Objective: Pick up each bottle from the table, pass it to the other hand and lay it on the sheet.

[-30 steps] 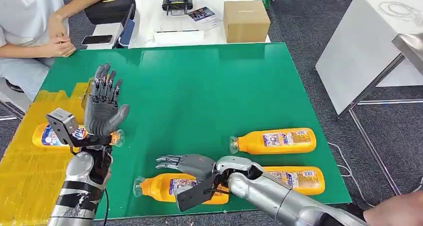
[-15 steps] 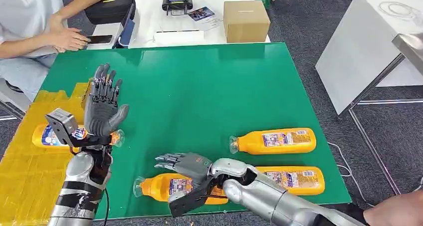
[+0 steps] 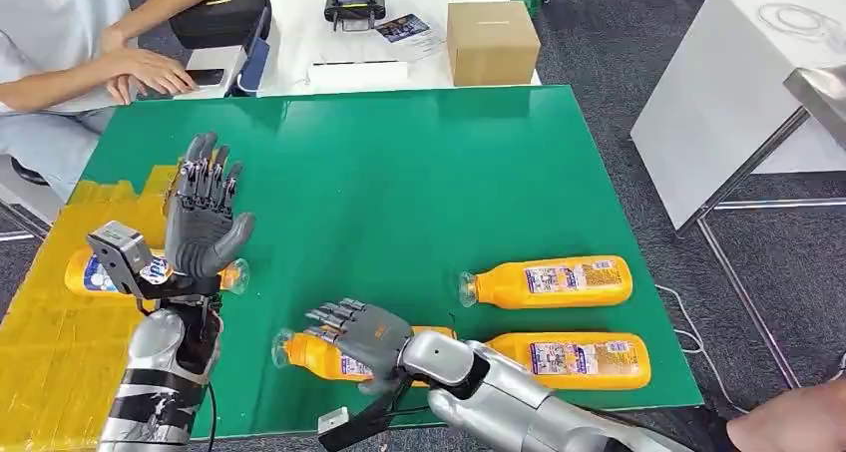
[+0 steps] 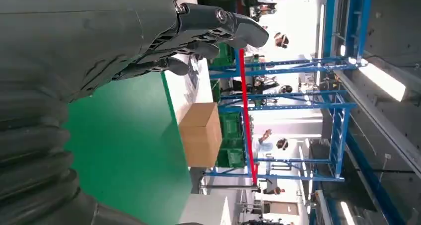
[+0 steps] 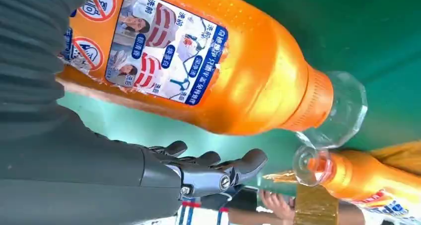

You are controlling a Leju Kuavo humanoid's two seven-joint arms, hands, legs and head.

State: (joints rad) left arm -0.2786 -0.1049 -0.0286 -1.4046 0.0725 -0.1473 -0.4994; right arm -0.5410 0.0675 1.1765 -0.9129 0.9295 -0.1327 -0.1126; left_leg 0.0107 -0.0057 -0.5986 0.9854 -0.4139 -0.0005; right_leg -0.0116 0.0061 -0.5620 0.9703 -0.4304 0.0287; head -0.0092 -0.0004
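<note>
Several orange bottles with clear caps lie on the green table [image 3: 399, 183]. One bottle [image 3: 309, 354] [image 5: 223, 71] lies near the front edge. My right hand [image 3: 359, 334] [image 5: 208, 173] hovers palm-down over its middle, fingers stretched out and not closed around it. Two more bottles [image 3: 549, 280] [image 3: 584, 359] lie to the right. Another bottle [image 3: 95, 272] [image 5: 382, 185] lies on the yellow sheet [image 3: 60, 352] at the left. My left hand [image 3: 205, 218] [image 4: 198, 31] stands upright above that bottle's cap end, fingers spread and empty.
A cardboard box [image 3: 491, 41] [image 4: 201, 135], a controller [image 3: 353, 9] and a black case [image 3: 221, 13] sit on the white table behind. A person sits at the far left with a hand [image 3: 150, 73] on that table. Another person's hand [image 3: 788, 422] shows at the lower right.
My right hand has drawn back toward the table's front edge and to the left, settling lower over the bottle. The seated person's hand reached out to the phone. My left hand barely moved.
</note>
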